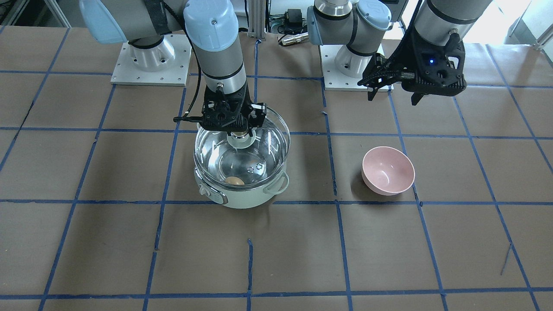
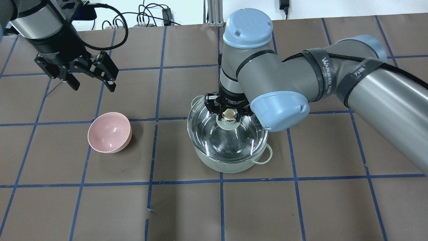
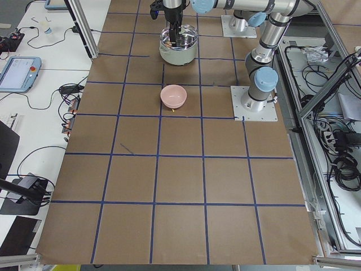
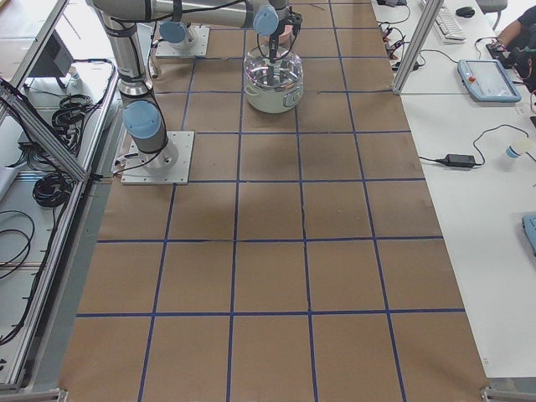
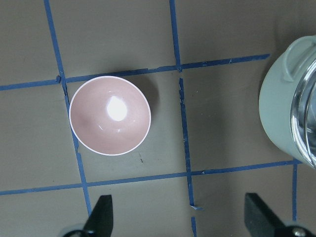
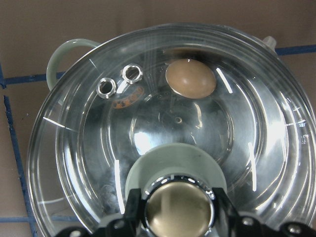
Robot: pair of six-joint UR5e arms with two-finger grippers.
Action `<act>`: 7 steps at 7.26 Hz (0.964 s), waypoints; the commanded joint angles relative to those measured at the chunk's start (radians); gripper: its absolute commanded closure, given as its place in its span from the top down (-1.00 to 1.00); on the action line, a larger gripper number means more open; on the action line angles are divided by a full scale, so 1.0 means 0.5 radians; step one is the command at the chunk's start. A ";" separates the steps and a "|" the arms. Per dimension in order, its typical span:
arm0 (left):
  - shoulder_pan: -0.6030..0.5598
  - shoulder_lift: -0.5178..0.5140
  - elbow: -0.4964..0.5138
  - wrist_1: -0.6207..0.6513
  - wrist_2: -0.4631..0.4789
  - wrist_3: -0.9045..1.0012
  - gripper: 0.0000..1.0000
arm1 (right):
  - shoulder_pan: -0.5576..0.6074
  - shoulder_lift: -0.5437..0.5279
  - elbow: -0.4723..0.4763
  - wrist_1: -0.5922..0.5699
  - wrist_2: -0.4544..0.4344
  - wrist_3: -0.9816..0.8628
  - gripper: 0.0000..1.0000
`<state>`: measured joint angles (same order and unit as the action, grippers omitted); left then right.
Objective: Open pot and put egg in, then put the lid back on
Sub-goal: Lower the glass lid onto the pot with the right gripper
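Grips the lid [image 6: 74, 148] by its knob [image 6: 178, 215] with the right claw [image 2: 229, 115], shut snug on it, directly over the pot [image 1: 246, 196] on the counter [image 1: 276, 259]. Cannot tell whether the lid sits on the pot's rim. Shows the egg [image 6: 190, 78] inside the pot, close to its wall. Holds the left claw [image 5: 180, 212] spread wide and empty, well apart from the pot, past the pink bowl [image 2: 108, 132].

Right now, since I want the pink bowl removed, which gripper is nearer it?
Left. The left gripper hangs open above, beside the pink bowl; the right gripper holds the lid, farther off.
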<state>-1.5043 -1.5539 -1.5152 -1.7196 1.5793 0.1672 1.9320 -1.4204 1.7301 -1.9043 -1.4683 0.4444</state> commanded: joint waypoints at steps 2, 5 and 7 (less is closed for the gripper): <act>0.002 0.000 -0.001 0.003 -0.039 0.000 0.87 | -0.011 -0.003 0.019 -0.029 -0.002 -0.030 -0.31; 0.002 0.000 -0.004 0.006 -0.042 0.000 0.87 | -0.026 -0.006 0.022 -0.029 -0.002 -0.109 -0.31; 0.002 0.003 -0.007 0.009 -0.042 0.003 0.87 | -0.023 -0.006 0.022 -0.032 -0.002 -0.109 -0.30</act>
<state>-1.5032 -1.5530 -1.5180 -1.7157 1.5588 0.1682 1.9202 -1.4241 1.7410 -1.9199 -1.4696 0.3909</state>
